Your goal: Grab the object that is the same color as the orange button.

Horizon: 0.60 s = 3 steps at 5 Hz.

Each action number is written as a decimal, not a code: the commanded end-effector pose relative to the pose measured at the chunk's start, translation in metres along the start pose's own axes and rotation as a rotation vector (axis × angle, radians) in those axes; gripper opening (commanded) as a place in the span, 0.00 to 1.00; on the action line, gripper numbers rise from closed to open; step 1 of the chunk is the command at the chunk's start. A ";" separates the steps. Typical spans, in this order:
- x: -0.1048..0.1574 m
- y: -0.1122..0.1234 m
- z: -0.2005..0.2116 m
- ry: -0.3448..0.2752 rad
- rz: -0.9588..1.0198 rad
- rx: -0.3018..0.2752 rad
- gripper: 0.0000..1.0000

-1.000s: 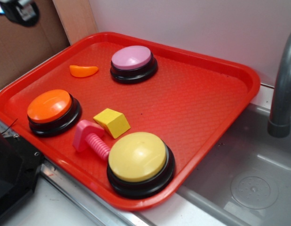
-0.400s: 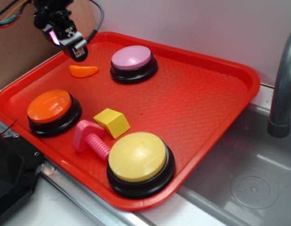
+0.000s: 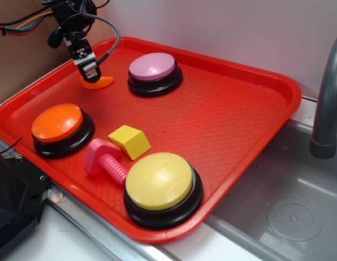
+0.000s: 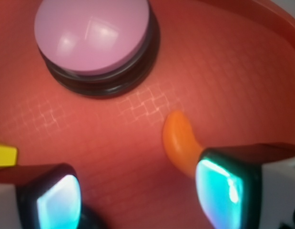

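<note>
The object, a small glossy orange crescent (image 3: 98, 83) (image 4: 179, 142), lies on the red tray (image 3: 233, 114) at its far left, left of the pink button. My gripper (image 3: 90, 72) (image 4: 137, 200) hangs low over it, open, with the crescent between the fingers, close to the right one. In the wrist view the right finger (image 4: 223, 191) covers the crescent's near end; whether it touches is unclear. The orange button (image 3: 58, 123), domed with a black base, sits near the tray's left front.
A pink-topped button (image 3: 153, 68) (image 4: 92, 36) stands just right of the crescent. A yellow wedge block (image 3: 130, 141), a pink bolt (image 3: 105, 159) and a yellow-topped button (image 3: 160, 182) sit toward the front. A grey faucet (image 3: 327, 98) rises over the sink at right.
The gripper came into view from the upper left and dropped down and slightly right, from above the tray's far-left rim to just over the orange crescent. Nothing on the tray has moved.
</note>
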<state>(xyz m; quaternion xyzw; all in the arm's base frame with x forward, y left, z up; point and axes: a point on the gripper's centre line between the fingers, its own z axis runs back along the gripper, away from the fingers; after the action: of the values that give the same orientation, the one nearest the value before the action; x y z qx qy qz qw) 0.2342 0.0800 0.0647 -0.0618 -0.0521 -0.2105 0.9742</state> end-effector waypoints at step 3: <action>0.005 0.018 -0.041 0.097 -0.087 0.030 1.00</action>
<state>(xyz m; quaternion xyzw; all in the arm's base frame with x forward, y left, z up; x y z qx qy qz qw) 0.2437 0.0934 0.0217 -0.0404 -0.0067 -0.2505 0.9672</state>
